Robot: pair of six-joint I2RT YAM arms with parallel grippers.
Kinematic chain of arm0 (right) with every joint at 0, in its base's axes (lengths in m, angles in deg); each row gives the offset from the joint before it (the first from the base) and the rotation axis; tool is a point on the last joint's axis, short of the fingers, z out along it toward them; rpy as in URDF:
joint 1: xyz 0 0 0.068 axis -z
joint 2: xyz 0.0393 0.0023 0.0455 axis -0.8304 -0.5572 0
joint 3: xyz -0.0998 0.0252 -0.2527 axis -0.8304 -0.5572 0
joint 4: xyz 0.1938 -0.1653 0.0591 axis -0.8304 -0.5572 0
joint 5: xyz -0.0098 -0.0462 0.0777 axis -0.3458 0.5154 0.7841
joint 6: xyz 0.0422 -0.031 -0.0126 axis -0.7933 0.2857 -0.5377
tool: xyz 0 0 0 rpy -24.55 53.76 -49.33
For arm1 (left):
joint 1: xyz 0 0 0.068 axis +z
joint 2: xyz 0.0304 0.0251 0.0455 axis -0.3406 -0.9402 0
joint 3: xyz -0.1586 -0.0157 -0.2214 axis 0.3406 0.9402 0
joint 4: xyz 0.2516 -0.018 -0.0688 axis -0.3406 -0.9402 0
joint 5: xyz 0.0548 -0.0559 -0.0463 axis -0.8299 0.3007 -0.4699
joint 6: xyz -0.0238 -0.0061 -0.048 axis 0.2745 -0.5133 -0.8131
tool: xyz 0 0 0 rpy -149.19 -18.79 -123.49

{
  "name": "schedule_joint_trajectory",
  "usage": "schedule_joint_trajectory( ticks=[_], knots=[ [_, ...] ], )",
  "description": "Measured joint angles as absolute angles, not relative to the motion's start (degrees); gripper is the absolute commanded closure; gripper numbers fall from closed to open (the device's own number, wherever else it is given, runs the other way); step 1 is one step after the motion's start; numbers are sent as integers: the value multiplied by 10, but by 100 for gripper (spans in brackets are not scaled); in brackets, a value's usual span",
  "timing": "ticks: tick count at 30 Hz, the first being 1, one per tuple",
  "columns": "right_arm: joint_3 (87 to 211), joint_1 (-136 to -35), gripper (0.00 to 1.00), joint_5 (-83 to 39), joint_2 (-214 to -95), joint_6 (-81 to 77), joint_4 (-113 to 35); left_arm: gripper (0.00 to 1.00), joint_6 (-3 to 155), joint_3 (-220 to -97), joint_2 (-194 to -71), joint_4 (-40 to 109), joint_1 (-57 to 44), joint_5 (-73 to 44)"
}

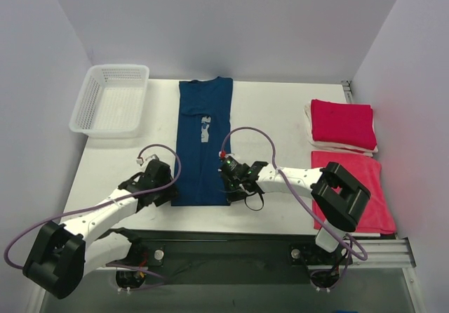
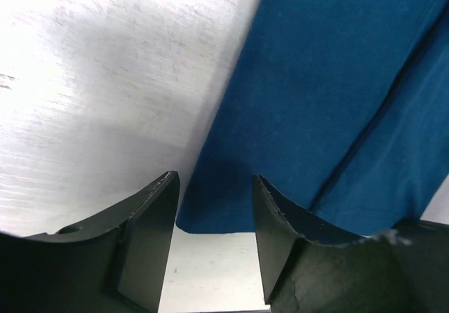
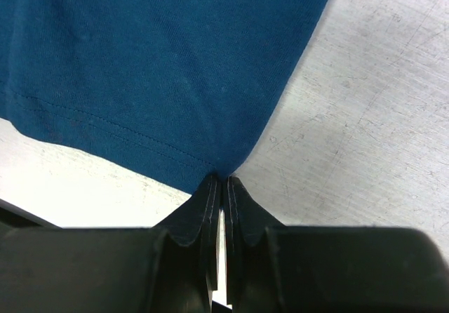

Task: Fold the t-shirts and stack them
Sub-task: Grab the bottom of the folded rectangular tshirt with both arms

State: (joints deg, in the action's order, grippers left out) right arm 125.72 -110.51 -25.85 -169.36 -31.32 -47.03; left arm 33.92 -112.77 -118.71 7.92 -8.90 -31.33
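Note:
The navy t-shirt lies in the middle of the table, folded lengthwise into a narrow strip with its pale print showing. My left gripper is open at the strip's near left corner. In the left wrist view that corner of the navy t-shirt lies between the fingers of the open left gripper. My right gripper is at the near right corner. In the right wrist view the right gripper is shut, pinching the hem corner of the navy t-shirt.
A white mesh basket stands at the back left. A folded red t-shirt rests on a pale folded layer at the right, and another red t-shirt lies flat in front of it, partly under the right arm.

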Motion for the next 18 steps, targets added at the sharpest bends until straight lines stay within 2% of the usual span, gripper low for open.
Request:
schedule_joint_trajectory(
  ticks=[4,8,11,15,16,18],
  knots=[
    [1257,-1105,100,-259,-1694,-313,-470,44,340,-1117,-1168,78,-89,-291],
    [1257,-1105,100,-259,-1694,-313,-470,51,338,-1112,-1155,62,-90,-279],
    [1257,-1105,100,-260,-1694,-314,-470,62,337,-1109,-1153,57,-92,-274],
    [1257,-1105,100,-261,-1694,-314,-470,97,334,-1106,-1160,54,-94,-270],
    [1257,-1105,100,-261,-1694,-314,-470,100,334,-1107,-1162,55,-94,-268],
    [1256,-1105,100,-261,-1693,-314,-470,100,335,-1107,-1166,56,-95,-267]
  ],
)
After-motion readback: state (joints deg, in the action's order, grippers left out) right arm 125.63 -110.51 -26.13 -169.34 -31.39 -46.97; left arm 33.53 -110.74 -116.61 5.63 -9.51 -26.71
